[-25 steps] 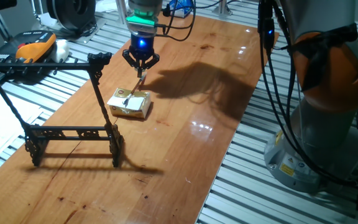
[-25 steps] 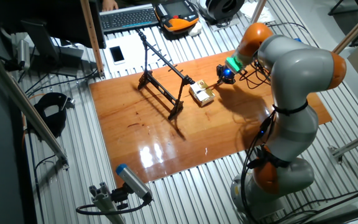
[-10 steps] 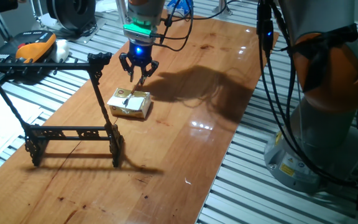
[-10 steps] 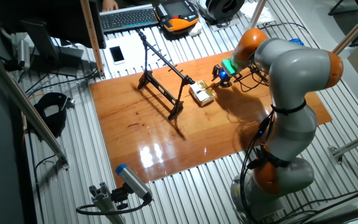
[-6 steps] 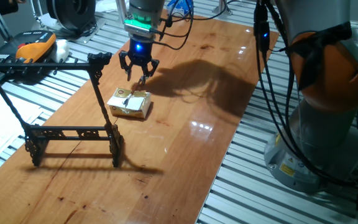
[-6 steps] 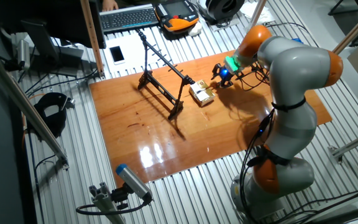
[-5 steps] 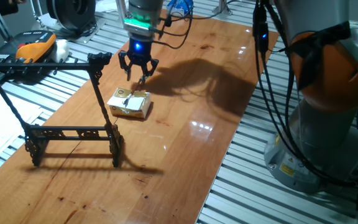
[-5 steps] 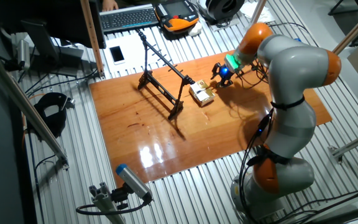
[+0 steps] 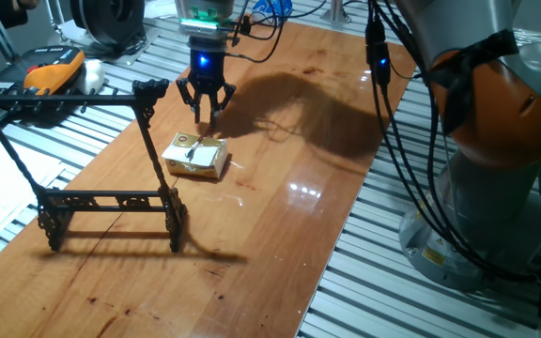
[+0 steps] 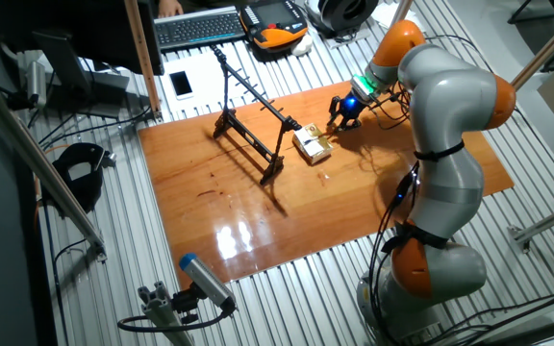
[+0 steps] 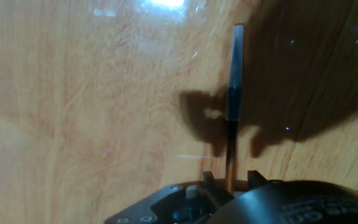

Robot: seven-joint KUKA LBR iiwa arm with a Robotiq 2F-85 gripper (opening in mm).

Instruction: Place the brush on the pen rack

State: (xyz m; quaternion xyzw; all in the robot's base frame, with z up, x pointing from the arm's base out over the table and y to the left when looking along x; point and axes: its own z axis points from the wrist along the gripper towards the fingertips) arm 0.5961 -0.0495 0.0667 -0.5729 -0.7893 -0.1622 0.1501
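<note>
My gripper (image 9: 203, 105) hangs above the wooden table, just behind the yellowish block (image 9: 197, 156). It is closing on the brush (image 11: 232, 106), a thin stick with a light brown handle and a dark part, which sticks out from between the fingertips (image 11: 207, 180) over bare wood. In the one fixed view the brush (image 9: 204, 119) is only a thin sliver below the fingers. The black pen rack (image 9: 111, 199) stands at the front left, apart from the gripper. In the other fixed view the gripper (image 10: 339, 117) is to the right of the rack (image 10: 253, 135).
The yellowish block (image 10: 312, 145) lies between gripper and rack. An orange device (image 9: 54, 70) and black gear sit off the table at the left. A keyboard (image 10: 200, 27) and a phone (image 10: 181, 84) lie beyond the table's far edge. The robot base (image 9: 496, 188) stands at the right.
The gripper has opened partly and moved a little down and toward the block. Block and rack have not moved.
</note>
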